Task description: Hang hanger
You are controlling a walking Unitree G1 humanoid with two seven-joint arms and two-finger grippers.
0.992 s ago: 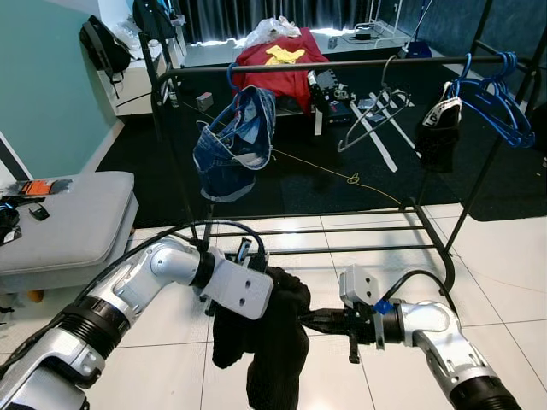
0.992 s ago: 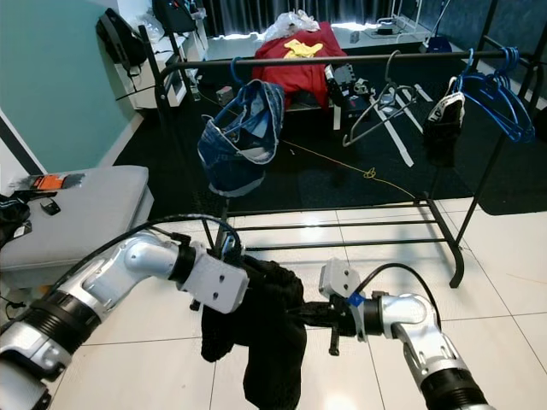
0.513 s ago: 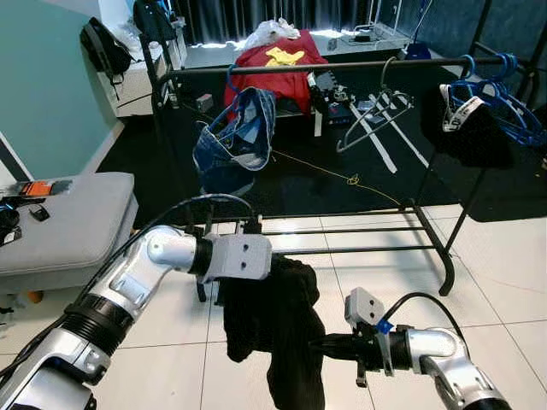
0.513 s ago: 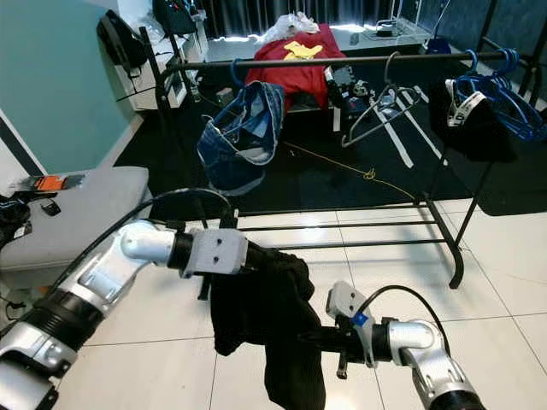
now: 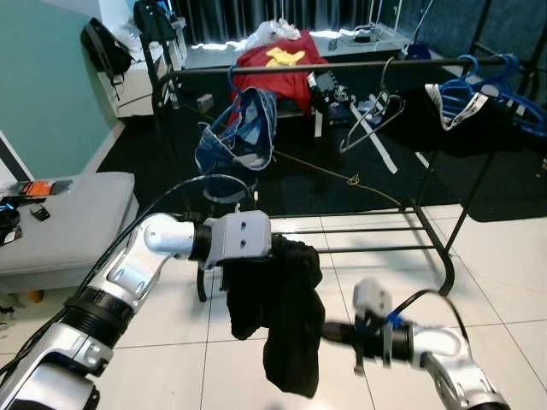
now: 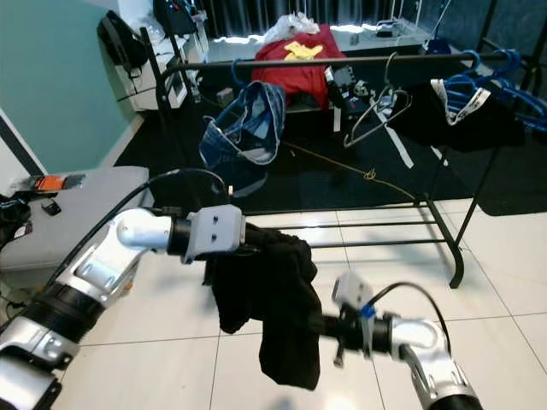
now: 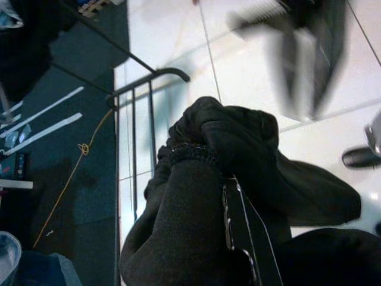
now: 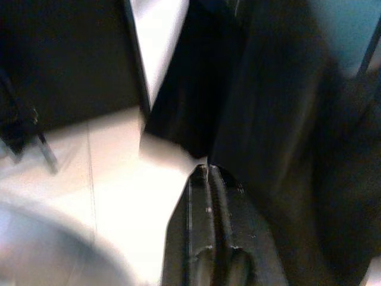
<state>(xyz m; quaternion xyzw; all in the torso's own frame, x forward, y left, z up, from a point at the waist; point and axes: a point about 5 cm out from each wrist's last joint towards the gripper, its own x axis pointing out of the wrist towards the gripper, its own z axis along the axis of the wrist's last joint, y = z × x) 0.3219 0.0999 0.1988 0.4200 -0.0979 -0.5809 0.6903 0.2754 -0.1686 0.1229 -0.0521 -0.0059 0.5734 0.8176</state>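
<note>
Left eye view has the left hand [image 5: 272,249] up at mid-height over the tiled floor [image 5: 504,273], clamped on the bunched top of a black garment [image 5: 278,307] that drapes down in a long limp fold. Up close in the left wrist view, the dark cloth is wadded thick around the fingers [image 7: 250,238], so that grip looks firm; the hanger itself is buried somewhere in the fabric and I can't make it out.

Down low, the right hand [image 5: 329,333] points in at the hanging cloth. Right wrist view shows its two black fingers [image 8: 205,208] pressed flat together with nothing between them, the tips just at the garment's edge: clenched, empty.

Where does the job stand? Not hung yet. The black clothes rail [image 5: 342,67] runs across behind, well above and beyond the garment. It already carries a denim piece [image 5: 239,137] on the left, a bare grey hanger [image 5: 372,115] in the middle, and blue hangers [image 5: 487,81] with a dark item on the right. There's open bar between the denim and the grey hanger, a likely spot. What's left, by my reckoning: lift, reach forward, hook over the bar.
</note>
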